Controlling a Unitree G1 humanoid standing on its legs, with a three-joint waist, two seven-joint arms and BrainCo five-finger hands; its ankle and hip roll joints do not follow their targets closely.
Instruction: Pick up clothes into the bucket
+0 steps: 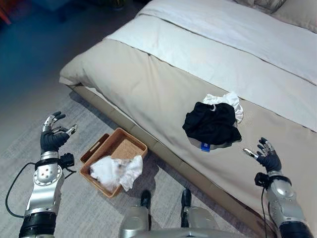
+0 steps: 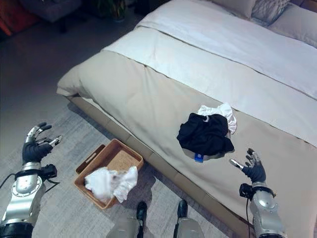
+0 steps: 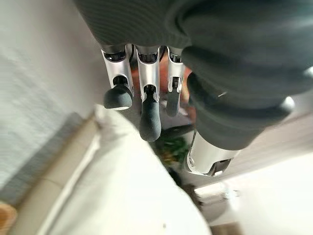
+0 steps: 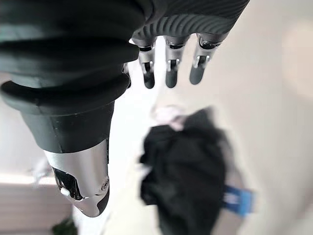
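Note:
A black garment [image 1: 212, 125] lies crumpled on the beige bedspread, with a white garment [image 1: 229, 101] tucked behind it and a blue tag at its near edge. On the floor beside the bed stands a brown wicker basket [image 1: 124, 142] holding a white cloth [image 1: 115, 170]. My right hand [image 1: 265, 155] hovers open over the bed, a little to the right of and nearer than the black garment [image 4: 188, 166], holding nothing. My left hand [image 1: 53, 135] is raised open over the grey rug, left of the basket, also holding nothing.
The bed [image 1: 148, 84] runs diagonally across the view, its beige cover ending in a low edge beside the basket. A white sheet [image 1: 223, 44] covers the far part. Grey rug [image 1: 74, 198] lies under the basket, and dark floor [image 1: 29, 54] spreads beyond it.

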